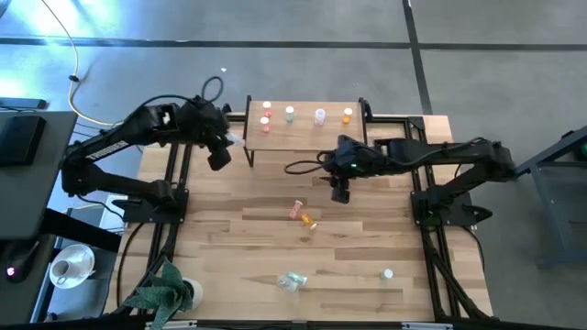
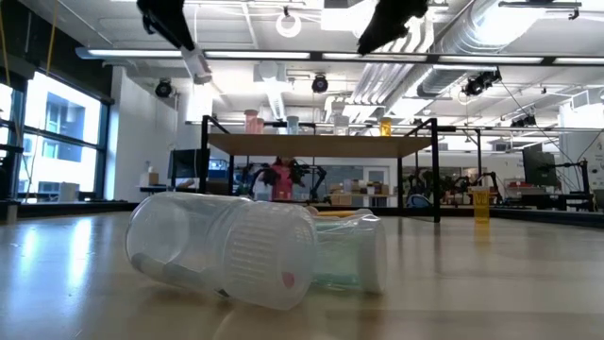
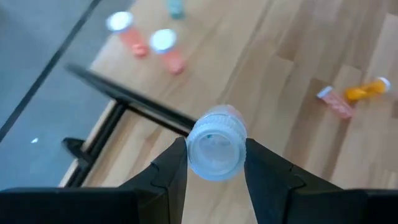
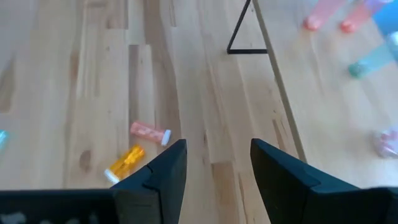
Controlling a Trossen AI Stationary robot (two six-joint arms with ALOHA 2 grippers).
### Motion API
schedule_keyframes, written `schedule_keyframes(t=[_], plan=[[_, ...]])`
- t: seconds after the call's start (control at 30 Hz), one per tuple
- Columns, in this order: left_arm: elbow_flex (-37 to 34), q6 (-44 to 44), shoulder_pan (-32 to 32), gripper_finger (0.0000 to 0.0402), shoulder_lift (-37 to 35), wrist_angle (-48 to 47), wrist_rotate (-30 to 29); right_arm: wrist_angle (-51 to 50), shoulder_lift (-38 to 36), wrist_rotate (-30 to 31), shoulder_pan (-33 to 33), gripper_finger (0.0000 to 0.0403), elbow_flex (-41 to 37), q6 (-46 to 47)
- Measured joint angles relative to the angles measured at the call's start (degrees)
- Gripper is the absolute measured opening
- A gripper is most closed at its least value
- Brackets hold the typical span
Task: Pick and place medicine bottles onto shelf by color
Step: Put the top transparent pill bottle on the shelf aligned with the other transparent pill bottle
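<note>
The left gripper (image 3: 214, 163) pinches a white-capped clear bottle (image 3: 216, 146) beside the left end of the shelf (image 1: 303, 137), where five capped bottles stand in a row. The right gripper (image 4: 217, 163), fingers spread and empty, hangs above the table (image 1: 238, 247), where a pink bottle (image 4: 149, 132) and an orange bottle (image 4: 124, 163) lie. No label is legible.

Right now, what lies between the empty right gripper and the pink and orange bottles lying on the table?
Only bare plank tabletop between the right gripper, the pink bottle and the orange bottle, per the right wrist view.
</note>
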Motion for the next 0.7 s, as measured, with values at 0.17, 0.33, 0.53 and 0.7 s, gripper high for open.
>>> schedule_keyframes(t=[0.17,0.33,0.53,0.7], plan=[[0.0,0.0,-4.5,0.0122,3.6,4.4,0.2,-3.3,-5.7,4.6,3.5,0.0169,0.0,2.5],[0.0,0.4,-8.2,0.0122,6.9,8.1,0.9,-5.8,-10.3,11.2,7.6,0.0169,-2.7,6.4],[0.0,0.6,-11.9,0.0122,10.7,10.5,1.1,-0.8,-15.8,12.9,11.4,0.0169,-14.4,12.6],[-0.1,0.5,-14.6,0.0122,13.7,12.6,0.6,6.5,-18.3,13.0,13.2,0.0169,-21.9,15.5]])
